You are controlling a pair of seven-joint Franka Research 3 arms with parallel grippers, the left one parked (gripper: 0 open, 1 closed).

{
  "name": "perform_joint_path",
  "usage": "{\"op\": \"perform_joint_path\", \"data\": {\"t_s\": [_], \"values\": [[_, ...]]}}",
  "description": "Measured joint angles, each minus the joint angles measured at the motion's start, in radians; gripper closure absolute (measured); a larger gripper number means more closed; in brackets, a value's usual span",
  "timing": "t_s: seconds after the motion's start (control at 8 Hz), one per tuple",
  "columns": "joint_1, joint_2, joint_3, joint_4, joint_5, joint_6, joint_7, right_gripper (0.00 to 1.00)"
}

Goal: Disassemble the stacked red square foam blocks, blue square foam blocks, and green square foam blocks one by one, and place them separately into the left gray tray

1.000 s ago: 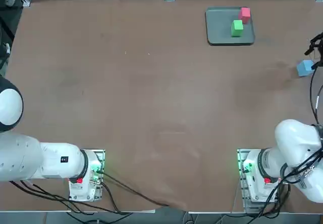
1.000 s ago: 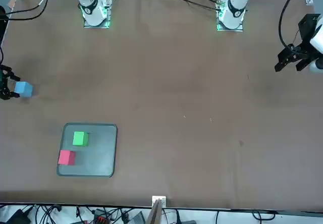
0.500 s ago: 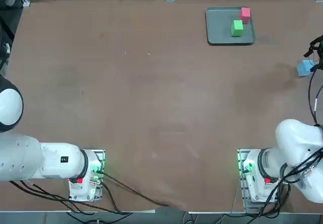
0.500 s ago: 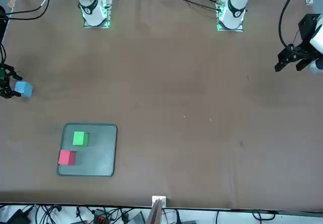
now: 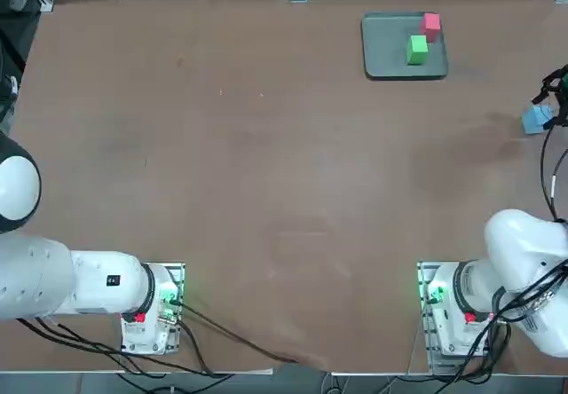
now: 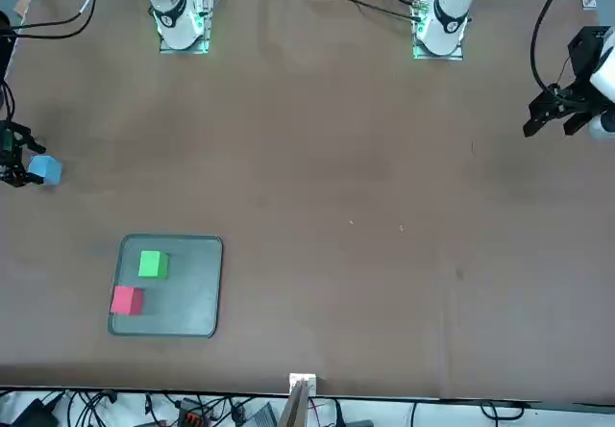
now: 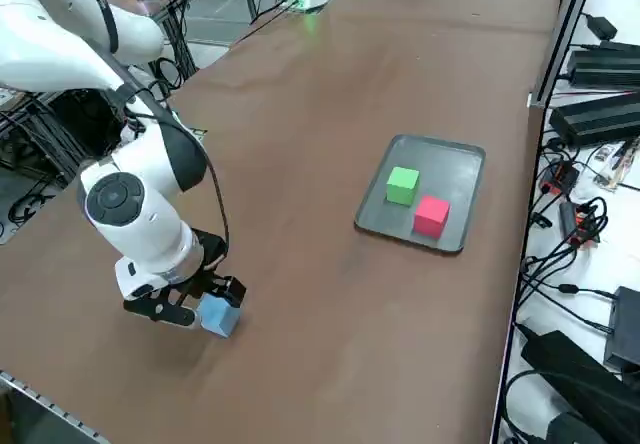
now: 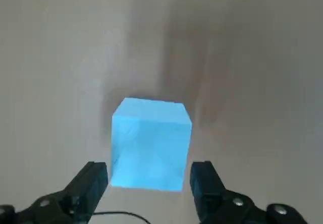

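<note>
The blue cube [image 8: 150,143] sits on the brown table near its right edge, also seen in the top view [image 5: 535,120], the front view [image 6: 45,169] and the side view [image 7: 219,316]. My right gripper [image 8: 149,181] is a little above the table, open, with one finger [image 8: 90,182] on each side of the cube's near part. It also shows at the table's edge [image 5: 552,101] [image 6: 15,161] [image 7: 200,304]. The gray tray [image 5: 383,57] lies at the far side and holds the green cube [image 5: 417,50] and the red cube [image 5: 431,25], set apart from each other.
The right arm's cables [image 5: 548,168] hang along the right table edge. Both arm bases [image 5: 453,310] stand at the near edge. Cables and black boxes [image 7: 600,114] lie beyond the far edge, behind the tray [image 7: 460,164].
My right gripper has shifted slightly around the blue cube. The cube itself and the two cubes in the tray have stayed in place.
</note>
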Motion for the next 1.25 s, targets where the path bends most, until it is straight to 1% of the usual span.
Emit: {"op": "perform_joint_path", "data": {"t_s": [0.25,0.62,0.88,1.0,1.12,1.25], "values": [[-0.019,0.015,0.000,-0.007,0.000,0.042,-0.017,0.00],[-0.023,0.041,0.000,-0.007,0.000,0.080,-0.018,0.01],[-0.025,0.057,-0.001,-0.007,0.000,0.093,-0.018,0.10],[-0.029,0.053,0.002,-0.007,0.001,0.090,-0.019,0.22],[-0.030,0.051,0.003,-0.007,0.000,0.090,-0.042,0.22],[-0.032,0.047,0.009,-0.003,0.000,0.068,-0.082,0.28]]}}
